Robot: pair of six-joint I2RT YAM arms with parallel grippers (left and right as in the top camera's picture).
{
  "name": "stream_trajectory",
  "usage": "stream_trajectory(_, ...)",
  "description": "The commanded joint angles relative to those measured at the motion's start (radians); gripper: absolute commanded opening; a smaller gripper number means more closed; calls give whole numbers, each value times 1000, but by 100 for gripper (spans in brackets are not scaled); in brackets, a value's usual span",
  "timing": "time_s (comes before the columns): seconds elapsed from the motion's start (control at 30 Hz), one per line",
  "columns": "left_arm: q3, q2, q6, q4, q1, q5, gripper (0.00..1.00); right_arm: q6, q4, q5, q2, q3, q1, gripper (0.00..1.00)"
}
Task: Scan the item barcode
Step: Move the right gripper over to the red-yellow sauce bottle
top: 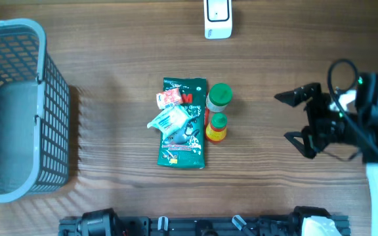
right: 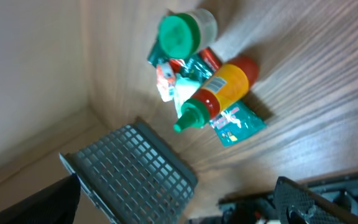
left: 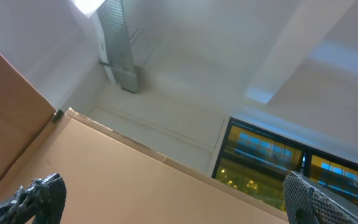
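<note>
**Table:** A brown wood-grain table point(top: 110, 65) carries all items.

**Goods:** They sit in one cluster at the middle of the table.
- A green foil pouch point(top: 182, 152) lies flat.
- Two small packets rest on the pouch, a red-and-white one point(top: 170, 99) and a pale green-and-white one point(top: 169, 120).
- A clear jar with a green lid point(top: 219, 96) stands just beside the pouch's right edge, lid up.
- A yellow squeeze bottle with red shoulder and green nozzle cap point(top: 216, 128) is against the jar, on the near side. It stands upright.
- A barcode is visible on the squeeze bottle.

**Scanner:** A white handheld scanner point(top: 217, 19) rests at the far edge, well apart from the cluster.

**Basket:** A grey plastic mesh basket point(top: 51, 72) occupies the left end of the table.

**Right gripper** point(top: 284, 117)**:** It hangs to the right of the cluster, clear of every item. Its black fingers are spread wide and hold nothing.

**Left gripper** point(left: 173, 199)**:** Its camera faces the ceiling. The fingertips show at the lower corners of that view, spread apart with nothing between them.
</note>
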State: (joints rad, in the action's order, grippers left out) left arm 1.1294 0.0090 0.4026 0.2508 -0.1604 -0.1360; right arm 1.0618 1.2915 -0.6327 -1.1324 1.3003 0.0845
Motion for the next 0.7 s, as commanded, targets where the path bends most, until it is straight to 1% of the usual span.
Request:
stream_trajectory(0.0,1,-3,6,2,-8,4,100,26,8,-42,-93,20,-37,97)
stream_trajectory(0.07,1,-3,6,5,-8,5,100,73,8,-16,-130,20,-77,96)
stream_trajectory(0.2,1,-3,6,5,-8,5,100,260,-24,119,-206,29,-231,94)
stream_trajectory(0.3,1,-3,6,21,-8,5,100,370,-59,167,-252,44,-326,94)
stream_trajectory(0.53,1,-3,6,34,-8,5,100,516,-72,267,-357,136,-455,94)
stream_trajectory(0.67,1,-3,6,40,-8,5,100,544,-55,336,-450,215,-522,94)
